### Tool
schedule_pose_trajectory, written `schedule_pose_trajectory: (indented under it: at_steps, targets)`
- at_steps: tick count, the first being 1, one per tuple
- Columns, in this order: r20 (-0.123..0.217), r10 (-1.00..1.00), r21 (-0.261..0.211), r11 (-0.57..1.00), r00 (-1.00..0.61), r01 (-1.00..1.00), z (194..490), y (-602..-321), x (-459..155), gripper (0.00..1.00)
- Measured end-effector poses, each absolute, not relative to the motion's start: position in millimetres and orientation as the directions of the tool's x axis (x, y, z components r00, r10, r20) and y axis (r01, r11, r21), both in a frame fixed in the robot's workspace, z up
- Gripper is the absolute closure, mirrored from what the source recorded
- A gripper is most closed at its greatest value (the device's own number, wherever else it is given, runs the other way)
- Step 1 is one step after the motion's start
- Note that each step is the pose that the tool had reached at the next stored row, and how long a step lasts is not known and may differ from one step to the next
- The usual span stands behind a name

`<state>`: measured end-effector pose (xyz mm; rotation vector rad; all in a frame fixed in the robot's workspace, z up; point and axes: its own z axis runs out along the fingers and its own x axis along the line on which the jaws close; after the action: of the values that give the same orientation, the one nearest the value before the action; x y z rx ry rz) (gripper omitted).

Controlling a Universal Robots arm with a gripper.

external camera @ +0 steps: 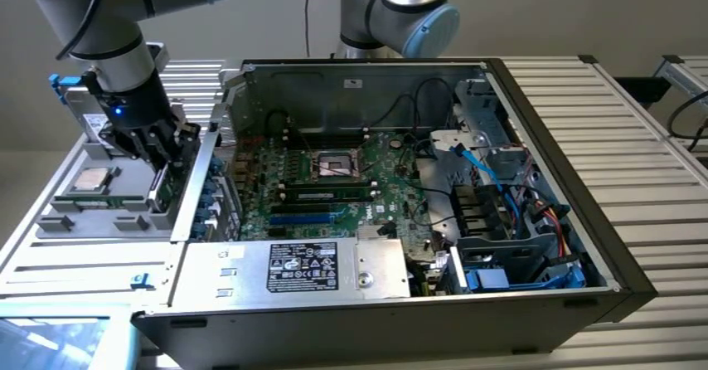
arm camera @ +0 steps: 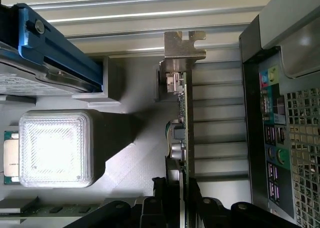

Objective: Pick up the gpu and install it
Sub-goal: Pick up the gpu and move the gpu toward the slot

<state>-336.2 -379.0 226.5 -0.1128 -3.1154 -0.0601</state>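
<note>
Silver-bracketed, one gpu (arm camera: 183,113) stands on edge, gripped by one end effector (arm camera: 177,184).

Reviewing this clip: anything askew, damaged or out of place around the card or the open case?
Nothing stands out. The gpu stands upright on edge in its gray holder, bracket straight, with the gripper closed squarely on it.

The gpu (arm camera: 186,103) is fitted with a dull silver metal bracket (arm camera: 184,45). The tray (arm camera: 130,153) is moulded in matt grey plastic.
</note>
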Motion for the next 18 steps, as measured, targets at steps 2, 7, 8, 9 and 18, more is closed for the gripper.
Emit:
schedule_pose_trajectory:
  at_steps: [2, 7, 8, 9, 18]
  targets:
    - [0.028, 0.072, 0.038, 0.997, -0.997, 0.073, 227, -379, -336, 0.72]
    - [0.043, 0.072, 0.037, 0.997, -0.996, 0.074, 239, -379, -336, 0.72]
    - [0.043, 0.072, 0.038, 0.997, -0.996, 0.073, 244, -379, -336, 0.72]
    - [0.043, 0.071, 0.037, 0.997, -0.997, 0.073, 248, -379, -336, 0.72]
    - [0.043, 0.067, 0.038, 0.997, -0.997, 0.069, 289, -379, -336, 0.72]
